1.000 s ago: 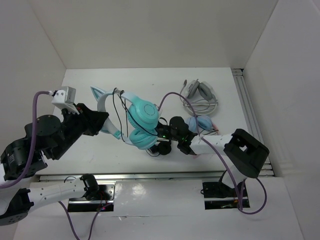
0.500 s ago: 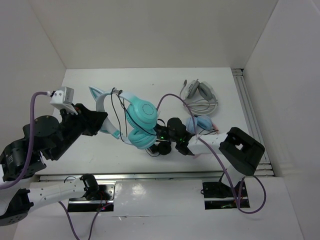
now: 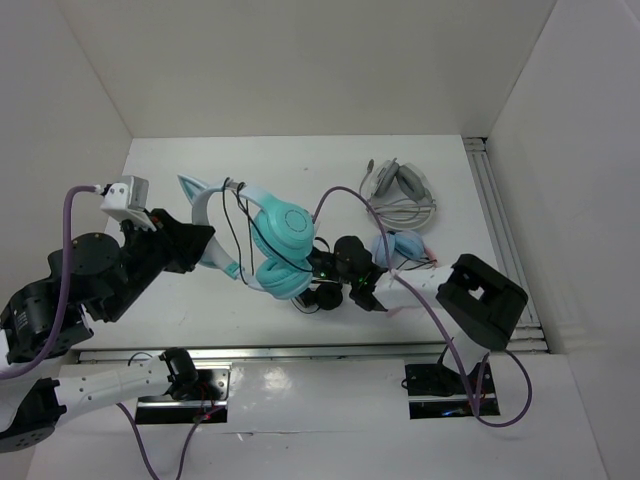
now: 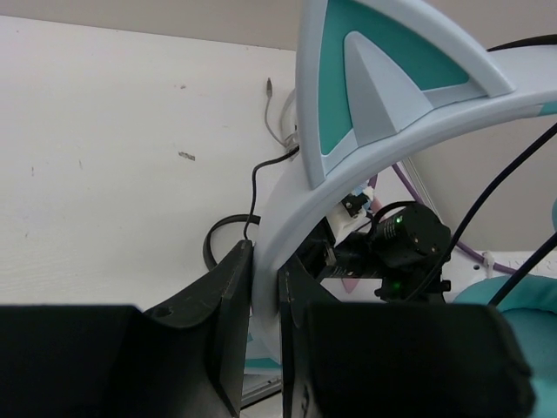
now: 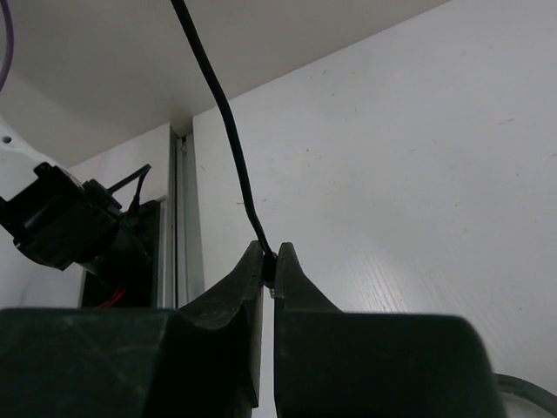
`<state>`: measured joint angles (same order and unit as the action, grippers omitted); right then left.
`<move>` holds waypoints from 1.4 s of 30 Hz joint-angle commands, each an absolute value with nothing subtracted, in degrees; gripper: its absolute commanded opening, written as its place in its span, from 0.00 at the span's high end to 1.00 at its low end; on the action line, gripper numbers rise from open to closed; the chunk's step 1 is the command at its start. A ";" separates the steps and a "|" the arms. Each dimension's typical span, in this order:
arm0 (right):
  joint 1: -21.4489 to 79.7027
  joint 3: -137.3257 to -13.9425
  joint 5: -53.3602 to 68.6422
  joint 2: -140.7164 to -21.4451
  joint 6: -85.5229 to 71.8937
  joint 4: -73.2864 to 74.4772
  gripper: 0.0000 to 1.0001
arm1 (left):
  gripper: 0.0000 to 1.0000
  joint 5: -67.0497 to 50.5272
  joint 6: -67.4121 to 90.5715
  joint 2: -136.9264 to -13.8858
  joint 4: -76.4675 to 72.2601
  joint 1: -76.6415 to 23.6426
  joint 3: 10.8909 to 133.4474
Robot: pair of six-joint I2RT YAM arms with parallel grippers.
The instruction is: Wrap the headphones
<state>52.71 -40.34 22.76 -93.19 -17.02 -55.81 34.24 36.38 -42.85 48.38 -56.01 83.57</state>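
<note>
Headphones (image 3: 285, 238): teal cups and white headband, held up above the table (image 3: 300, 165) near its middle, between the two arms.
Cat ear (image 4: 374, 83): teal inside a pale rim, pointed, close above the left wrist camera.
Left fingers (image 4: 231, 300): closed narrow on the headband (image 4: 283, 205), one finger on each side of the band, left of the cups in the top view.
Cable (image 5: 231, 148): thin and dark, rising from the right fingers toward the upper left; more loops draped across the headband in the top view.
Right fingers (image 5: 244, 292): pinched on the cable, tips almost touching, just right of the lower cup.
Grey headset (image 3: 400, 190): lying on the table at the far right, well apart from the teal pair.
Blue-cupped pair (image 3: 402, 245): on the table beside the right arm, partly hidden.
Small black pair (image 3: 318, 298): on the table below the teal cups, near the right fingers.
</note>
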 commanded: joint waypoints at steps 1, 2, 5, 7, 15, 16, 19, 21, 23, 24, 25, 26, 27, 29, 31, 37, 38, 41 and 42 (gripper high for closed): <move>53.70 -41.40 19.87 -92.12 -16.79 -58.03 1.00 | 1.00 36.47 39.20 -41.48 41.13 -56.07 84.46; 55.27 -41.40 17.69 -91.33 -15.74 -56.27 1.00 | 1.00 38.13 39.98 -41.48 41.83 -56.07 84.46; 59.74 -40.70 13.46 -87.72 -12.15 -48.97 1.00 | 1.00 42.61 42.01 -41.48 43.85 -56.07 84.99; 62.56 -39.12 9.25 -85.70 -10.29 -44.94 1.00 | 1.00 47.79 42.62 -42.18 45.25 -56.07 85.52; 75.47 -34.54 -3.75 -75.78 -5.20 -38.42 1.00 | 1.00 62.29 44.38 -48.85 51.41 -56.07 89.91; 76.89 -34.54 -5.52 -75.24 -4.66 -37.36 1.00 | 1.00 63.27 45.08 -49.74 52.37 -56.07 90.70; 80.67 -36.20 -8.95 -73.66 -3.52 -33.76 1.00 | 1.00 65.65 47.44 -51.94 55.45 -56.07 90.70; 81.91 -36.83 -9.83 -73.13 -2.81 -32.18 1.00 | 1.00 66.45 48.07 -53.52 55.46 -56.07 89.65; 83.05 -38.14 -11.34 -73.13 -2.29 -31.38 1.00 | 1.00 66.45 50.17 -54.84 56.16 -56.07 87.98; 83.06 -38.84 -11.95 -73.13 -1.76 -29.81 1.00 | 1.00 66.45 50.97 -54.84 56.86 -55.47 87.37; 83.06 -39.37 -11.95 -73.13 -1.76 -29.10 1.00 | 1.00 66.45 51.50 -55.71 56.87 -55.46 86.32; 83.75 -40.51 -12.82 -73.13 -1.06 -28.40 1.00 | 1.00 66.45 51.50 -56.24 56.87 -54.94 85.79; 84.28 -40.52 -13.70 -73.13 -1.05 -27.00 1.00 | 1.00 66.45 51.50 -57.56 56.87 -54.93 85.26; 86.29 -43.23 -17.12 -71.99 1.04 -24.62 0.99 | 1.00 67.23 50.72 -59.14 57.47 -54.32 83.94; 87.71 -45.08 -20.29 -71.37 1.67 -20.33 0.99 | 1.00 67.76 51.76 -61.86 60.63 -52.39 83.24; 88.24 -52.29 -26.09 -70.31 6.76 -10.47 0.99 | 1.00 65.66 53.88 -65.30 64.94 -51.86 78.41; 88.76 -53.08 -26.80 -69.79 7.38 -7.59 0.99 | 1.00 65.65 53.35 -65.30 64.95 -51.86 77.35; 88.77 -55.19 -30.58 -68.21 10.19 -2.57 0.99 | 1.00 63.03 50.55 -63.99 64.95 -52.99 73.92; 88.77 -55.20 -31.37 -67.68 11.67 -1.68 0.99 | 1.00 61.89 48.62 -63.38 63.21 -53.00 72.09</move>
<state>88.23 -52.21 -25.96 -70.39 7.20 -8.67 62.15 49.36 -66.35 66.35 -52.45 73.25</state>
